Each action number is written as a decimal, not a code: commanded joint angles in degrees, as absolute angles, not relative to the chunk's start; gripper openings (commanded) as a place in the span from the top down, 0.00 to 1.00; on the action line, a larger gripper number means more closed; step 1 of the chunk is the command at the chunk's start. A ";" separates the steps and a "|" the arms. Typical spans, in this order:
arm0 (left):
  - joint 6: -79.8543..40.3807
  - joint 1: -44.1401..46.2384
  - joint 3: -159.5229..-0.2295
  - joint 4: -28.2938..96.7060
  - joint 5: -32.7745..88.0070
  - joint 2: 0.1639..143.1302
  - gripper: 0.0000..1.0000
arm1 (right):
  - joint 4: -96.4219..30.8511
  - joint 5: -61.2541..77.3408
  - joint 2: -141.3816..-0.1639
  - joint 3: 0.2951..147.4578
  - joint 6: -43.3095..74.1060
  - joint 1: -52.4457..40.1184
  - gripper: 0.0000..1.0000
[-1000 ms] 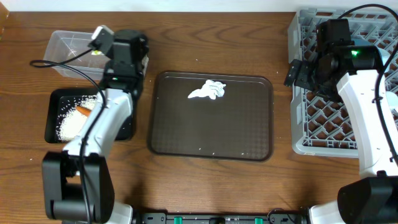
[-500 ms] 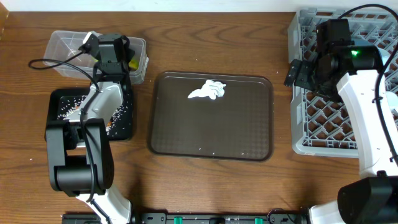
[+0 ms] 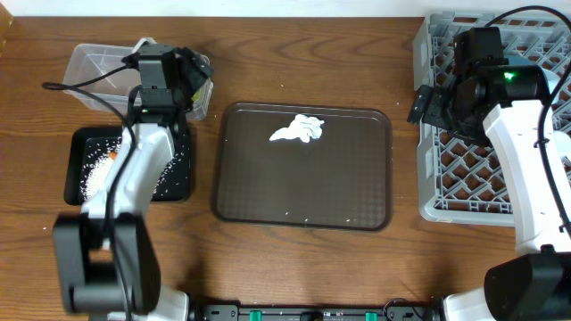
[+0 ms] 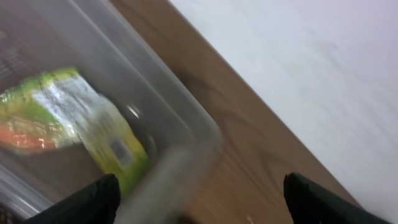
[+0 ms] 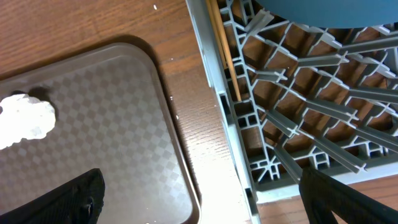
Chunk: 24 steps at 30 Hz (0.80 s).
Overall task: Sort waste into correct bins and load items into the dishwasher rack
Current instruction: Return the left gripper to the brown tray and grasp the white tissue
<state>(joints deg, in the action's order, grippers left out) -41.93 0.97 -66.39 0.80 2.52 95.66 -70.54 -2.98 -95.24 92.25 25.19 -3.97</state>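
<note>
My left gripper (image 3: 189, 76) hovers open over the right end of the clear tub (image 3: 89, 67). In the left wrist view its gripper (image 4: 202, 208) holds nothing, and the green-yellow snack wrapper (image 4: 81, 124) lies inside the tub (image 4: 186, 124). The black tray (image 3: 181, 183) holds white rice (image 3: 94, 174) and a small carrot (image 3: 114, 153). A crumpled tissue (image 3: 299, 129) lies on the brown tray (image 3: 303, 187). My right gripper (image 3: 426, 105) stands open at the left wall of the grey rack (image 3: 464, 192). In the right wrist view its gripper (image 5: 205, 202) is empty, with chopsticks (image 5: 227, 62) and a dark blue dish (image 5: 329, 12) in the rack (image 5: 298, 124).
The brown tray (image 5: 93, 124) lies between the two arms, close to the rack's left wall. The tissue (image 5: 25, 121) sits near its far edge. A cable runs from the left arm across the table by the tub.
My left gripper has opened and the snack wrapper now lies loose in the clear tub. The left arm swung over the tub. The right arm has not moved.
</note>
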 commanded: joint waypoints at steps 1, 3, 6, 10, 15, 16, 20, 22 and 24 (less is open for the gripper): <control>-40.93 5.10 -67.37 5.52 5.41 89.76 0.13 | -70.52 -3.18 -95.48 92.51 25.21 -3.44 0.01; -40.95 7.64 -67.37 10.98 5.41 88.18 0.05 | -70.50 -3.18 -95.48 92.51 25.21 -3.44 0.01; -40.99 11.97 -67.35 15.77 5.43 88.68 0.05 | -70.52 -3.18 -95.48 92.51 25.21 -3.44 0.01; -45.91 18.20 -67.24 17.72 5.61 92.05 0.02 | -70.50 -3.18 -95.48 92.51 25.21 -3.44 0.01; -55.92 24.01 -67.24 13.54 5.39 98.04 0.00 | -70.52 -3.18 -95.48 92.51 25.21 -3.44 0.01; -58.78 24.88 -67.24 12.40 5.39 99.33 0.00 | -70.50 -3.18 -95.48 92.51 25.21 -3.44 0.01; -69.23 26.61 -67.24 9.85 5.50 103.63 0.00 | -70.52 -3.18 -95.48 92.51 25.21 -3.44 0.01; -72.95 26.92 -67.24 9.26 5.61 105.38 0.00 | -70.50 -3.18 -95.48 92.51 25.21 -3.44 0.01; -75.05 26.98 -67.24 8.82 5.63 106.61 0.00 | -70.52 -3.18 -95.48 92.51 25.21 -3.44 0.01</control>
<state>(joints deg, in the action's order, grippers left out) -66.74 26.94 -66.89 9.32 5.87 104.92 -70.54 -2.98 -95.24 92.25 25.19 -3.97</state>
